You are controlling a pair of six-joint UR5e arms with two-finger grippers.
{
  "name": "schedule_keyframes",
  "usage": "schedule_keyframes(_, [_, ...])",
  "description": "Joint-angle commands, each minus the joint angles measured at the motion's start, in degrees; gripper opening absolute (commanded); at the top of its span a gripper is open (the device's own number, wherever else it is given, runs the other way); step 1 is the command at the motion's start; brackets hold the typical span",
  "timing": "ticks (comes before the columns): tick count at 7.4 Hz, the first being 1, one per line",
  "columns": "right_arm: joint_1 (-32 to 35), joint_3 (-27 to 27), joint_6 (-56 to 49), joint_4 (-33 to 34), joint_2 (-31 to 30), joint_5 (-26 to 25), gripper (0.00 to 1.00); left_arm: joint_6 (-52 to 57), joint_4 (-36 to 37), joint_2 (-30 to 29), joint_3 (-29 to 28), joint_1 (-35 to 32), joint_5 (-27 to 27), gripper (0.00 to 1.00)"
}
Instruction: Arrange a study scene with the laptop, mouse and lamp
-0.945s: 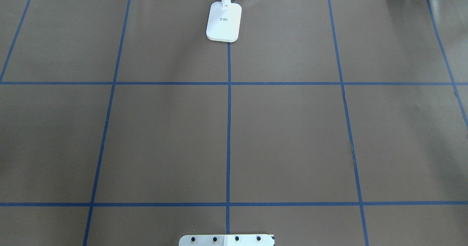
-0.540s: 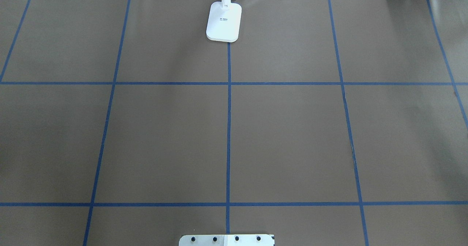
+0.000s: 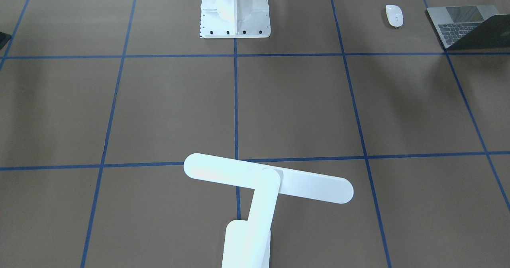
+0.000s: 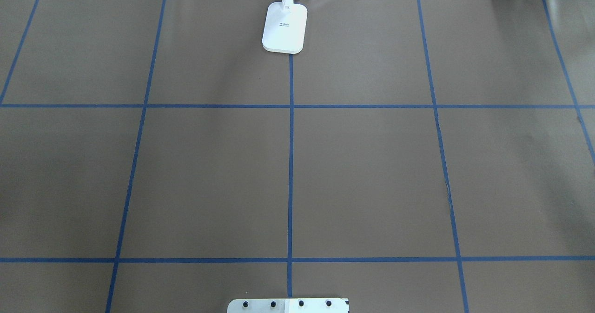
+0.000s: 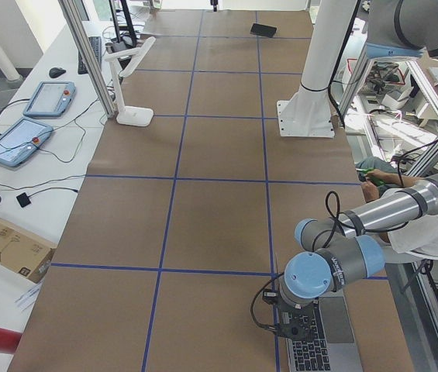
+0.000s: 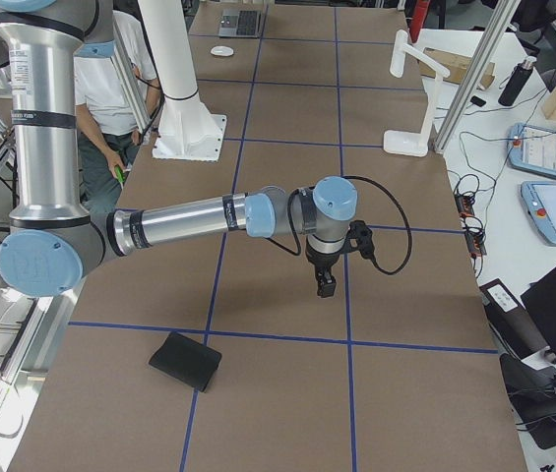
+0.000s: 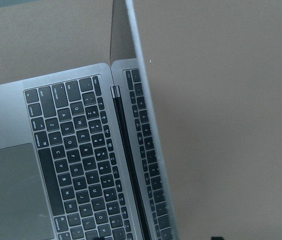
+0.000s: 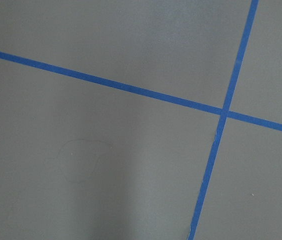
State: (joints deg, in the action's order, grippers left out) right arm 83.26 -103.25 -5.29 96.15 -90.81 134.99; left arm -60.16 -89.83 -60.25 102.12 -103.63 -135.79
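Laptop handling comes first, since it lies open directly beneath the left gripper. The wrist view looks down on its black keys, grey trackpad and the thin edge of the raised lid. It looks to be a stiff metal slab, probably heavy for two fingers, smooth enough to slip, with a screen that would not forgive a pinch. I would judge the base the safer hold, at a side edge near the hinge or at the palm rest. The lid would likely swing on its hinge if lifted alone. Its long axis runs along the hinge, roughly parallel to the robot's side of the desk. The keyboard and trackpad open toward the robot, the lid's back toward the operators. The mouse sits near the laptop, on the side of the left gripper toward the white pedestal. The lamp stands well apart from both grippers at the desk's far edge. The right gripper hangs over bare desk, holding nothing I can see. The left gripper is about half open and closing, the right one fully open.
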Motion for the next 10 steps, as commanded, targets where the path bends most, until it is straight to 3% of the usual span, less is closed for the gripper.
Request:
schedule_keyframes(1, [0.0, -0.1, 0.0, 0.0, 0.0, 0.0, 0.99, 0.4, 0.6, -0.3, 1.5, 0.0, 0.0, 0.0])
schedule_keyframes(4, [0.0, 0.4, 0.1, 0.0, 0.0, 0.1, 0.99, 0.5, 6.1, -7.6, 4.7, 0.1, 0.0, 0.0])
schedule_keyframes(6, [0.0, 1.4, 0.1, 0.1, 0.2, 0.1, 0.99, 0.5, 13.3, -19.7, 5.1, 1.3, 0.0, 0.0])
schedule_keyframes(7, [0.0, 1.4, 0.1, 0.1, 0.3, 0.1, 0.99, -0.3, 13.8, -25.3, 5.0, 5.0, 0.1, 0.0])
schedule_keyframes(10, [0.0, 1.6, 0.0, 0.1, 0.9, -0.1, 0.99, -8.4, 14.8, -44.4, -1.4, 13.9, 0.0, 0.0])
